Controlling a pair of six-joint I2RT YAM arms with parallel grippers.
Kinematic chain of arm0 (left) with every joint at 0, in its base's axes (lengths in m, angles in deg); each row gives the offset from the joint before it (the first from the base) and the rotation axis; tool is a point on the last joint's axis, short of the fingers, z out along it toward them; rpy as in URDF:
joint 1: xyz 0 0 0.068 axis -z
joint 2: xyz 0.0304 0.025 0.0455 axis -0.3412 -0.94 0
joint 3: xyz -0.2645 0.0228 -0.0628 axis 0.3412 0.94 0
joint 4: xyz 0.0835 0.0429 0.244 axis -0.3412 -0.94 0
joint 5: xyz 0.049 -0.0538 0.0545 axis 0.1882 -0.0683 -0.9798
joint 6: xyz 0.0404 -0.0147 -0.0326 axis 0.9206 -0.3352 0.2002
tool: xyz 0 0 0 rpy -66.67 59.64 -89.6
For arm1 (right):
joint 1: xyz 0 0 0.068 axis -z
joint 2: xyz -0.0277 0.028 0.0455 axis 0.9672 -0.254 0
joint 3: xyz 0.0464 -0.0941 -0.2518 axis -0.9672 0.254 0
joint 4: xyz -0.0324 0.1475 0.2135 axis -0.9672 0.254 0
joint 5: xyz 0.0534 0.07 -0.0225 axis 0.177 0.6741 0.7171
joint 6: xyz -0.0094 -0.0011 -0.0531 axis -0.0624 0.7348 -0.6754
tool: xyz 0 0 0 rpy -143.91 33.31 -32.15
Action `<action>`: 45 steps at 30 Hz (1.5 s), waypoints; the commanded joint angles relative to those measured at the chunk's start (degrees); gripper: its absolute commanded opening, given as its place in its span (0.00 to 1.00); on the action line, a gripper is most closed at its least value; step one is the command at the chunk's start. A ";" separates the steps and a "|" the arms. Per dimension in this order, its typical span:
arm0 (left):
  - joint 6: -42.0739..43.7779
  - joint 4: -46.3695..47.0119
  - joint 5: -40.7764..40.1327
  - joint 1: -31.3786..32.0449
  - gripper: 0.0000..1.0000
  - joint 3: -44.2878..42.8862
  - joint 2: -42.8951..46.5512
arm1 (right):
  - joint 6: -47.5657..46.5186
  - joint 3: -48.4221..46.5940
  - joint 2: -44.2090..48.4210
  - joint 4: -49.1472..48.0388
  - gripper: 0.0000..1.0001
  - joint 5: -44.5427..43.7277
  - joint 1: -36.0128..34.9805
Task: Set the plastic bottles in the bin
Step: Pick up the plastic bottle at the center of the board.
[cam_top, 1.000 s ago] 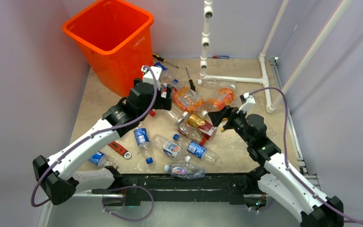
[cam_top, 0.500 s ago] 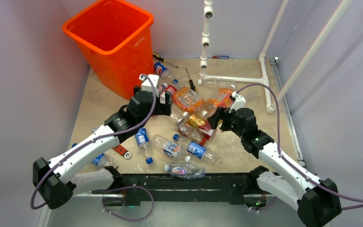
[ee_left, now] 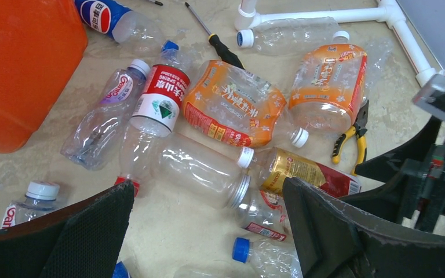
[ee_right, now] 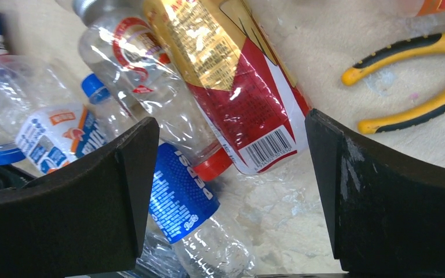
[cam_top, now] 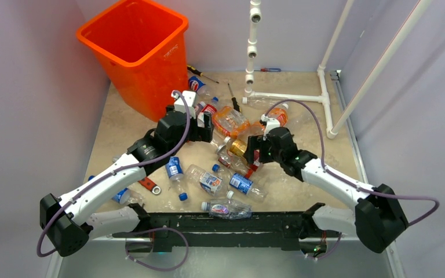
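Several plastic bottles lie in a pile mid-table (cam_top: 230,120). The orange bin (cam_top: 150,75) stands at the back left and shows at the left edge of the left wrist view (ee_left: 17,63). My left gripper (cam_top: 205,126) is open and empty. It hovers over a clear white-capped bottle (ee_left: 197,168) beside two orange-tinted bottles (ee_left: 232,104). My right gripper (cam_top: 254,149) is open and empty. Its jaws stand either side of a gold-and-red-labelled bottle (ee_right: 237,87) and a blue-labelled bottle (ee_right: 179,197).
Yellow-handled pliers (ee_left: 350,136) lie right of the pile and also show in the right wrist view (ee_right: 405,75). A black screwdriver (cam_top: 232,95) and the white pipe frame (cam_top: 287,97) are behind it. A red-handled wrench (cam_top: 146,183) lies near the left arm.
My right arm has swung left and reached into the pile, over the gold-and-red bottle. My left gripper has barely moved. Both grippers stay open.
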 commanded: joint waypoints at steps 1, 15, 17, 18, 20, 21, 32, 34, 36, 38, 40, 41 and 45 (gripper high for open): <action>-0.94 1.76 1.26 -0.33 0.99 0.04 0.03 | -2.28 -3.70 -2.88 0.29 0.95 -2.54 -0.68; -0.98 1.58 2.17 -0.35 0.99 -0.06 -0.35 | -4.71 -6.30 -11.31 -0.63 0.83 -8.55 -3.20; -1.01 1.58 2.17 -0.37 0.99 -0.16 -0.26 | -4.83 -6.41 -12.46 -0.85 0.82 -8.41 -3.26; -0.98 1.58 2.24 -0.36 0.99 -0.14 -0.26 | -4.77 -6.42 -13.15 -0.97 0.82 -8.36 -3.28; -1.05 1.58 2.49 -0.30 0.99 -0.09 -0.26 | -4.70 -6.42 -14.09 -1.28 0.81 -8.85 -3.48; -1.07 1.65 2.58 -0.34 0.99 -0.07 -0.32 | -4.70 -6.40 -14.39 -1.43 0.81 -8.96 -3.59; -1.20 1.67 3.00 -0.34 0.99 -0.07 -0.52 | -5.11 -7.18 -18.63 -1.98 0.82 -7.72 -4.47; -1.16 1.59 2.98 -0.37 0.99 -0.01 -0.52 | -5.10 -7.27 -18.62 -1.81 0.85 -7.77 -4.51; -1.16 1.61 3.04 -0.35 0.99 -0.06 -0.60 | -4.94 -7.46 -18.22 -1.55 0.87 -7.36 -4.52; -1.17 1.60 3.12 -0.36 0.99 -0.10 -0.61 | -4.97 -7.61 -17.86 -1.27 0.88 -7.14 -4.45; -1.16 1.65 3.21 -0.33 0.99 -0.16 -0.63 | -5.03 -7.76 -18.03 -1.02 0.86 -7.42 -4.51; -1.22 1.67 3.22 -0.35 0.99 -0.13 -0.61 | -5.09 -7.80 -18.39 -0.87 0.84 -7.50 -4.50; -1.28 1.58 3.31 -0.34 0.99 -0.17 -0.68 | -5.01 -7.57 -19.71 -1.14 0.74 -7.28 -4.44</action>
